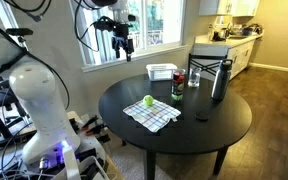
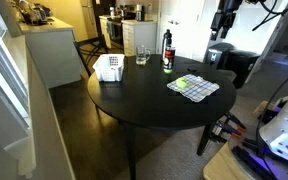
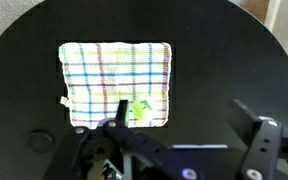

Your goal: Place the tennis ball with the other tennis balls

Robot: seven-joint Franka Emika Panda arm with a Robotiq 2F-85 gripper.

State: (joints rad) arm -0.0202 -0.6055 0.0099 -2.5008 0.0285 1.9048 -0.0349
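You are working in a home's dining corner. A round black table (image 1: 219,120) stands on a wood floor (image 1: 279,95) beside a bright window (image 1: 149,25). Behind it a kitchen opens up, with white cabinets (image 1: 242,7) and a cluttered countertop (image 1: 224,45).

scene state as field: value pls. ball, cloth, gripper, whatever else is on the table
tennis ball: on the checkered cloth, not held
checkered cloth: flat on the round black table, near its edge
gripper: open, empty, high above the table, well clear of the ball
other items: white container, glass, tennis ball can, tall metal flask, grouped across the table from the cloth
other tennis balls: none I can make out
task step: ball not yet picked up
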